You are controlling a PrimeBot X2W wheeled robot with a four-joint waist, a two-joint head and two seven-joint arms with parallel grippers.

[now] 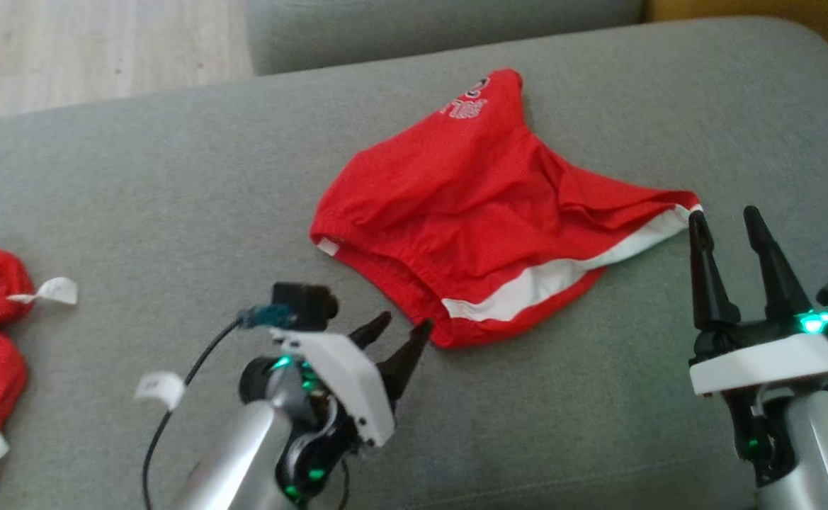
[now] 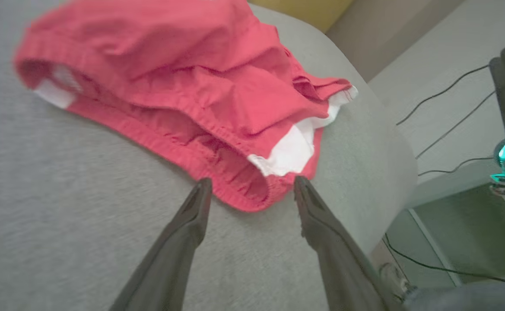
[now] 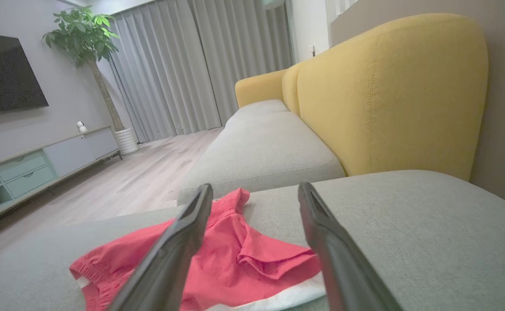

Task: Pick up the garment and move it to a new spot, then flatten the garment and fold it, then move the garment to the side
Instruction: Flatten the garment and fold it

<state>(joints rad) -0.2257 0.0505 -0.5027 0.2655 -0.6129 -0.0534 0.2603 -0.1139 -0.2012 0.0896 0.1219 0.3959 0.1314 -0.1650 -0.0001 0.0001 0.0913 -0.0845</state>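
The red garment (image 1: 477, 205) lies crumpled, not flat, on the grey sofa cushion (image 1: 173, 177), ahead of both arms and between them. Its longer spread runs roughly left to right, and a narrower end with a white print points away from the robot. The left claw (image 1: 405, 322) stands wide, fingertips just beside the near elastic hem (its wrist view shows that hem sitting between the two tips). The right claw (image 1: 723, 214), also wide and holding nothing, stands at the garment's right corner, by the white stripe. Each arm looks equally near its own end, so a two-corner lift seems likely.
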